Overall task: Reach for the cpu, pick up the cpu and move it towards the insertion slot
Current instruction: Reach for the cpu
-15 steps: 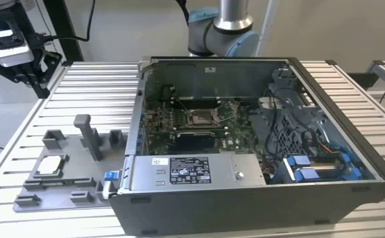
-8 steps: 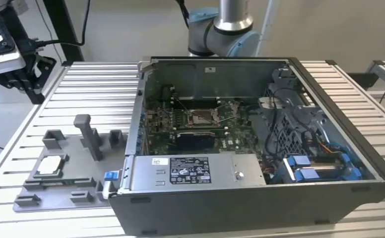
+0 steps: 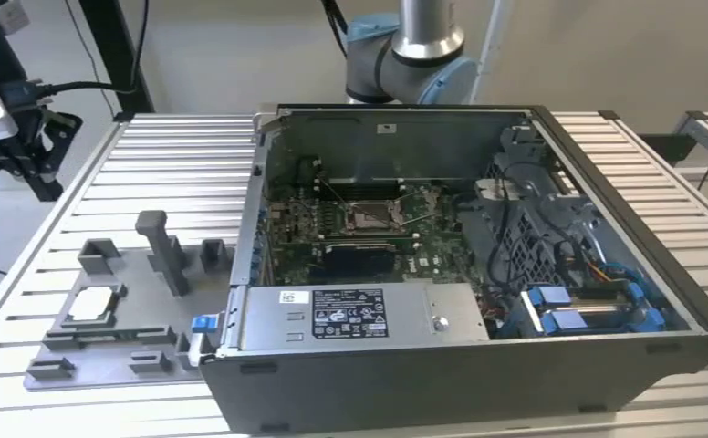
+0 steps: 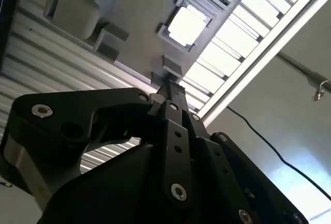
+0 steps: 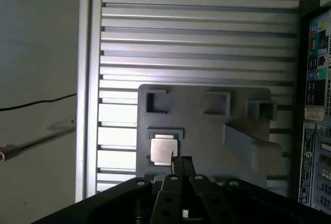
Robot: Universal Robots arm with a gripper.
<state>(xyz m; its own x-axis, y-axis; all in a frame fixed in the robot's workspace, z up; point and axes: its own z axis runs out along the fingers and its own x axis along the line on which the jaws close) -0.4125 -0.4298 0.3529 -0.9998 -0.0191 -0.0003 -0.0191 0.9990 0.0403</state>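
One cpu (image 3: 92, 306) waiting in the grey fixture (image 3: 147, 312) on the surface (image 3: 171, 155), at the exterior view's left, well apart from the insertion slot (image 3: 370, 216) inside the open case (image 3: 452, 383). Reach step, likely. Tool (image 5: 181, 161) hovering over the fixture, pinched closed, empty. Calling for opening and centring before any grasp. Height above chip hard to judge; fixture's near edge cut off behind tool.

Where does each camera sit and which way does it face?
Exterior view: off the arm, high, looking down into the open computer case, insertion slot inside, cpu in the grey fixture beside; arm behind the case.
First wrist view: on the wrist, looking past the gripper at the cpu.
Second wrist view: likewise, past the gripper.
Shared: all three show the cpu.
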